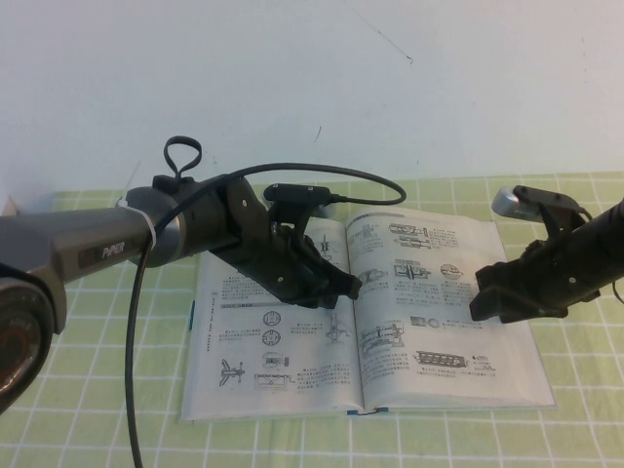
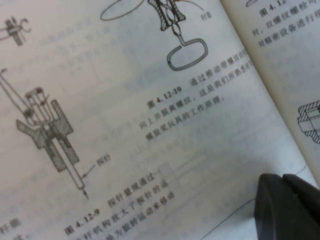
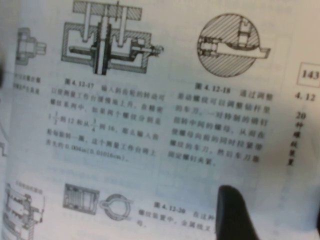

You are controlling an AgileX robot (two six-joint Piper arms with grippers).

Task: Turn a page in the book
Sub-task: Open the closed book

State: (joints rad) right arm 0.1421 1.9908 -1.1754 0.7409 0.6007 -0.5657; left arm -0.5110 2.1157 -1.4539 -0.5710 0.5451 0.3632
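The book (image 1: 366, 322) lies open and flat on the counter (image 1: 585, 409), which carries a green checked cloth, and both of its leaves are down. So I judge that the turn has not started yet; this is the approach step.

The page (image 1: 444, 302) with rows of small cross-section drawings is the right-hand leaf. The right gripper (image 1: 507, 297) hovers at its outer edge, near the side of the book. Its arm comes in from the right and slopes down toward the paper. Its fingers are spread, and nothing is between them. In the right wrist view one dark fingertip (image 3: 232, 210) shows above the printed text (whether it touches the paper I cannot tell).

The left gripper (image 1: 336, 283) is low over the left leaf, just beside the spine, with its arm reaching in from the left. Its fingers are pressed together.

The next move probably asks the right fingers to catch only the top sheet at its free edge and lift it toward the spine. The risk is taking several sheets together.
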